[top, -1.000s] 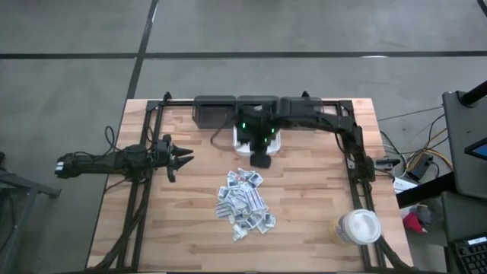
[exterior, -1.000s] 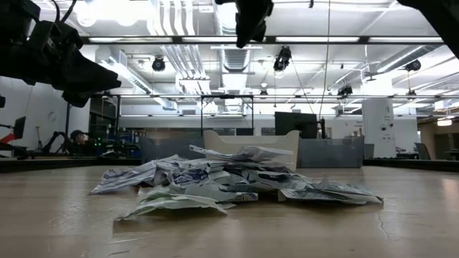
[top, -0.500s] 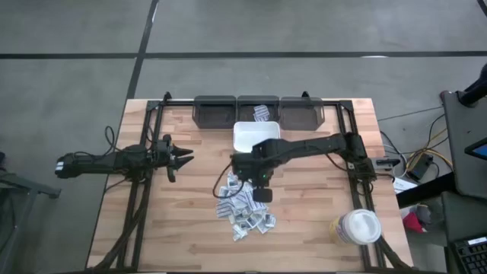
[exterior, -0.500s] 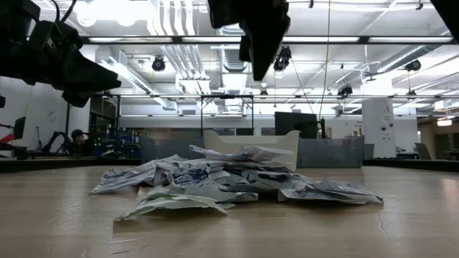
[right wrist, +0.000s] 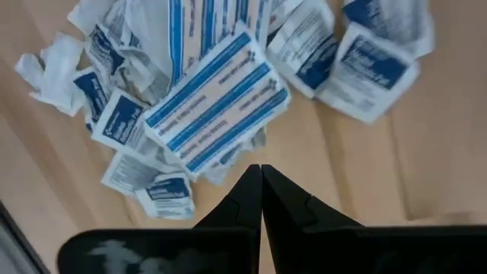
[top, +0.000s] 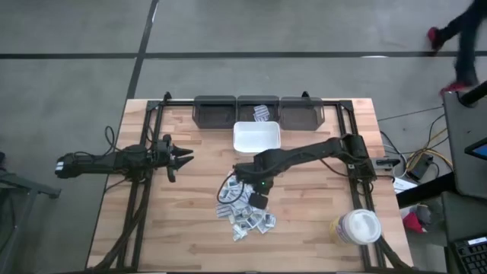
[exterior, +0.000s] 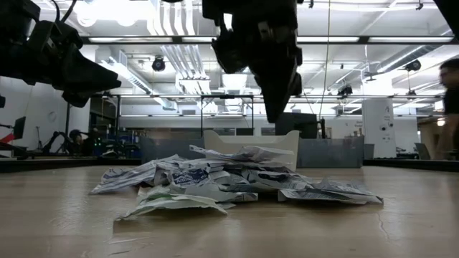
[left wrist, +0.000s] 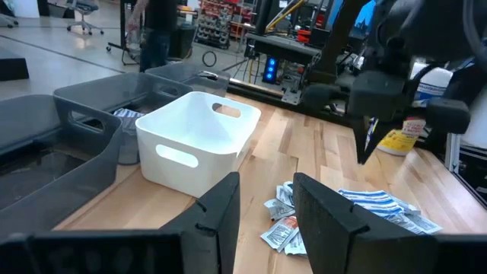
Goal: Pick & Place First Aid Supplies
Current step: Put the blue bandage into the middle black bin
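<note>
Wooden bench (top: 304,205) fills frame centre. Sachets (top: 245,207) heaped lower centre. Right gripper (top: 259,201) hangs over the heap, jaws shut, empty. Left gripper (top: 183,156) waits at left, jaws parted, empty.

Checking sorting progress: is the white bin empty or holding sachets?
Empty, as far as visible: the high view shows the white bin's bare floor, while the sachets lie piled on the table.
</note>
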Robot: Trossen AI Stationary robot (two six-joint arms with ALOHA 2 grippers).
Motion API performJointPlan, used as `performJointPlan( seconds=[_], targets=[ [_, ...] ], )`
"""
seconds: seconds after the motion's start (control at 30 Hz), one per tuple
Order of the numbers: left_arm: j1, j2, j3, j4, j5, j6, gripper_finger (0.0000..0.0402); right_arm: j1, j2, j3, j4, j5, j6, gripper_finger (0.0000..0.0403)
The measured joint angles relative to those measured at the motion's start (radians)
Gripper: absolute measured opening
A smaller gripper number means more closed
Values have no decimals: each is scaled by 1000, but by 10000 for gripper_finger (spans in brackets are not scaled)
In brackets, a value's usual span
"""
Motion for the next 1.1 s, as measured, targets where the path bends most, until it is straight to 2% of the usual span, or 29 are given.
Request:
performJointPlan(
  seconds=[0.2, 0.57, 1.1],
  targets=[
    [0, 0, 0, 0, 0, -1, 124, -2, 0, -56, 94, 4, 66, 8],
    [0, 0, 0, 0, 0, -2, 124, -4, 0, -114, 107, 12, 72, 9],
    [0, 0, 0, 0, 0, -5, 124, -18, 1, -117, 178, 15, 34, 14]
  ],
)
